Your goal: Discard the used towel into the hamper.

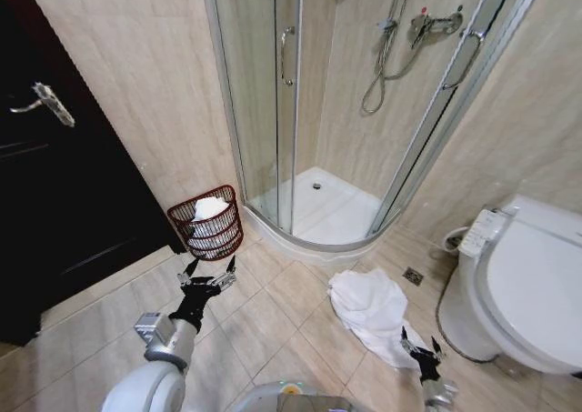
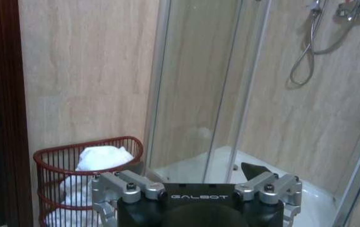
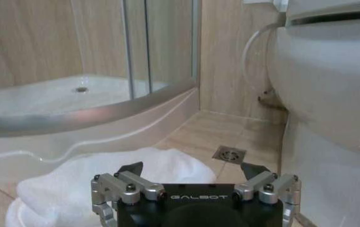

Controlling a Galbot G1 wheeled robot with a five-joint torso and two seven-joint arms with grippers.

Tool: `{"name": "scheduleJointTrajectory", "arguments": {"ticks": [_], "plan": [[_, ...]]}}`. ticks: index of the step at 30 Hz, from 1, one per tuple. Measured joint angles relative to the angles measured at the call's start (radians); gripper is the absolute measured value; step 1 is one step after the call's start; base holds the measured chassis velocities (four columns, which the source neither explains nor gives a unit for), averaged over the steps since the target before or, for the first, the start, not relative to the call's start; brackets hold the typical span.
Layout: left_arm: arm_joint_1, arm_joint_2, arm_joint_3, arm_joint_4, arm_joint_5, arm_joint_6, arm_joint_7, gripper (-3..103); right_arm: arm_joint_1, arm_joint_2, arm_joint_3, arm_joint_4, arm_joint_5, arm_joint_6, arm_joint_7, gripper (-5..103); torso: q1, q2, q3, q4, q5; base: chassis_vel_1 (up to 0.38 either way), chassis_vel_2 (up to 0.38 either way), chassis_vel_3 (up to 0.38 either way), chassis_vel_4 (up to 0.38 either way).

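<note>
The hamper [image 1: 207, 223] stands upright on the floor tiles by the wall before me, a round reddish-brown slatted basket (white cloth already heaped inside). The used towel [image 1: 371, 310] lies crumpled, white, well apart from it.

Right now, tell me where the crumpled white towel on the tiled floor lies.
In the head view, the crumpled white towel lies right of centre, between the shower tray and toilet, just ahead of the right gripper.
</note>
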Motion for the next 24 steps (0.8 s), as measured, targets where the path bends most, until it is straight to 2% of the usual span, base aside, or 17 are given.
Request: {"name": "scheduleJointTrajectory", "arguments": {"ticks": [12, 17, 24], "plan": [[0.000, 0.000, 0.000, 0.000, 0.000, 0.000, 0.000, 100, 0.008, -0.003, -0.002, -0.020, 0.013, 0.031, -0.004, 100, -0.017, -0.041, -0.025, 0.0000, -0.0001, 0.000, 0.000, 0.000, 0.000], [0.000, 0.000, 0.000, 0.000, 0.000, 0.000, 0.000, 100, -0.006, -0.004, -0.002, -0.002, -0.002, 0.023, 0.023, 100, -0.026, -0.067, -0.040, 0.0000, 0.0000, 0.000, 0.000, 0.000, 0.000], [0.000, 0.000, 0.000, 0.000, 0.000, 0.000, 0.000, 100, -0.039, 0.002, 0.005, 0.082, -0.004, 0.017, -0.013, 100, -0.039, -0.098, -0.059, 0.0001, -0.0001, 0.000, 0.000, 0.000, 0.000]]}}
